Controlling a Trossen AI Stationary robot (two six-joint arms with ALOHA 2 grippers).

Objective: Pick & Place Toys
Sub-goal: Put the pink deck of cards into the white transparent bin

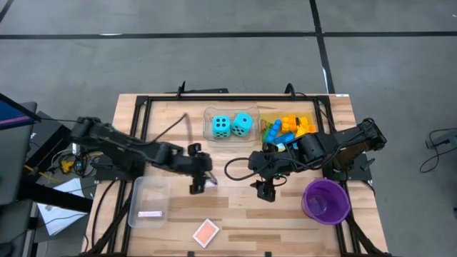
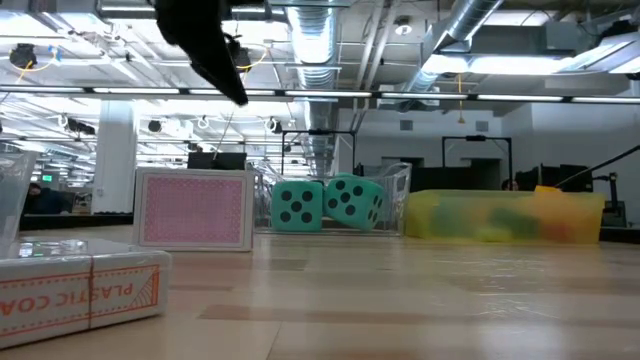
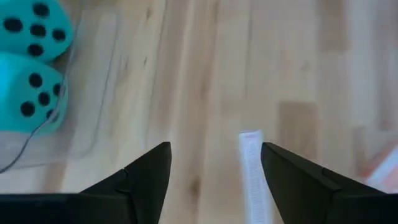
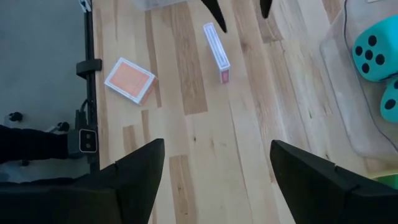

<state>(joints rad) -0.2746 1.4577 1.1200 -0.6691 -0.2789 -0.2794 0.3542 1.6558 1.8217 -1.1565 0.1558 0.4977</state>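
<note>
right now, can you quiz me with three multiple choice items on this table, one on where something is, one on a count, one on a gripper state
1. Where are the turquoise dice?
A. in the clear tray at the table's far edge
B. in the purple bowl
C. on the floor

2. How many turquoise dice show?
A. one
B. two
C. four

3. How do the left gripper's fingers stand?
A. shut on a die
B. shut on the orange tile
C. open, holding nothing

Answers:
1. A: the high view shows the turquoise dice side by side inside the clear tray, beside the yellow tray of bricks; the purple bowl holds none.
2. B: two dice sit side by side in both the high and low views.
3. C: the left gripper shows bare wood between its spread fingers, just above a pink tile standing on edge; the orange tile lies apart.
</note>
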